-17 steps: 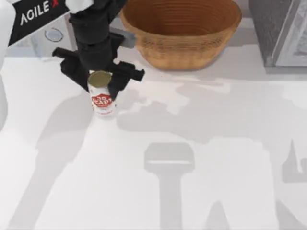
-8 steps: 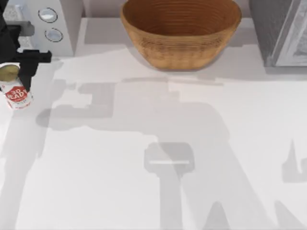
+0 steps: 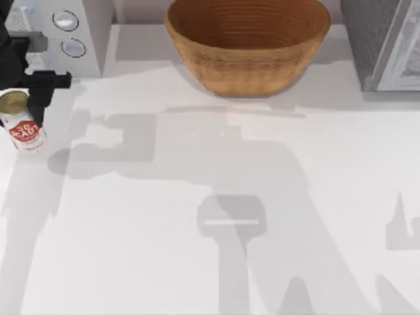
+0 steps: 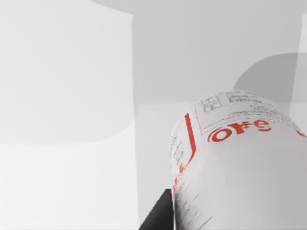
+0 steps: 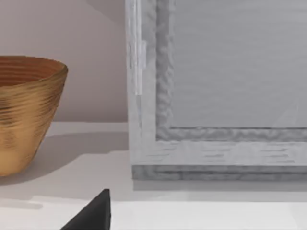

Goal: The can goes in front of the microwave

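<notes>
Left gripper point(image 3: 16, 98) sits at the far-left edge of the table point(image 3: 210, 216) in the top view, closed around the can point(image 3: 21, 122) — black fingers point(image 3: 44, 88) press its upper part, one on each side, w/ the dull gold top showing between them. Can is tilted a bit, gold top leaning toward the left edge, red-lettered label facing up and toward the near side. Can't tell from above whether its base touches the table or hangs just over it.

Can is just in front of the microwave point(image 3: 72, 39), on the near side of its front panel; the two round silver dials point(image 3: 65, 21) are at the far-left corner, a little right of the can. Microwave and can are apart, not touching.

Left wrist view: can point(image 4: 240, 167) very close up, white label w/ red letters and fine print, a dark bit of finger point(image 4: 158, 215) at its side, white tabletop with grey shadows beyond it.

Woven basket point(image 3: 248, 42) stands at the far middle of the table, well apart from the can. Darker grey textured box point(image 3: 380, 42) w/ white-framed door is at the far right.

Right wrist view: box's door point(image 5: 216, 91) close ahead, basket point(image 5: 26, 112) beside it, and a black fingertip point(image 5: 93, 213) of the right gripper low in the picture — can't tell how far its fingers are open.
</notes>
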### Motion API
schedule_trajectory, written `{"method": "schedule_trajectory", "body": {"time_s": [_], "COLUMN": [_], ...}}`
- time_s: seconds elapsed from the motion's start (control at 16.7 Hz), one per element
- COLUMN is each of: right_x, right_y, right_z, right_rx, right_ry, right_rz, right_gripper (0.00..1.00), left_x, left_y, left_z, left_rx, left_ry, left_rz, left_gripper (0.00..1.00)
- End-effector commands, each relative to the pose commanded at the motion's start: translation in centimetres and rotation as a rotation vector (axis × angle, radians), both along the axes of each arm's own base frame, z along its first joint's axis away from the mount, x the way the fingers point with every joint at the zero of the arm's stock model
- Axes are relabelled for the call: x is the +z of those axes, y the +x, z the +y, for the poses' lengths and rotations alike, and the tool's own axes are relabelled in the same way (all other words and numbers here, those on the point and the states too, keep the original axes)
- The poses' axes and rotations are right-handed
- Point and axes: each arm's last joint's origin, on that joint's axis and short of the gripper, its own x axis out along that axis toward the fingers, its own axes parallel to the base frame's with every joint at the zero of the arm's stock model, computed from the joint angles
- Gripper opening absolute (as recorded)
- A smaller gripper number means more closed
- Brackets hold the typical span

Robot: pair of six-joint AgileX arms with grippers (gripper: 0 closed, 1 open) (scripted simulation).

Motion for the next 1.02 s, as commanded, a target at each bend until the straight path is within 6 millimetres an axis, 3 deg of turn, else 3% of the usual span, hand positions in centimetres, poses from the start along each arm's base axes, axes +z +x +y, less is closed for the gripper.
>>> {"method": "schedule_trajectory", "body": {"time_s": [0.3,1.02], "right_x": [0.00,0.00], "right_y": [0.00,0.00], "right_z": [0.00,0.00], "right_rx": [0.000,0.000], "right_ry": [0.000,0.000], "right_rz": [0.000,0.000], "right_gripper": [1.00,1.00], "left_x": [-0.18,-0.18], "left_y": [-0.01,-0.01], "left_z": [0.03,0.03], "left_rx": [0.001,0.001], "left_ry": [-0.001,-0.001], "left_rz": [-0.001,-0.001], "left_gripper": [0.00,0.90]}}
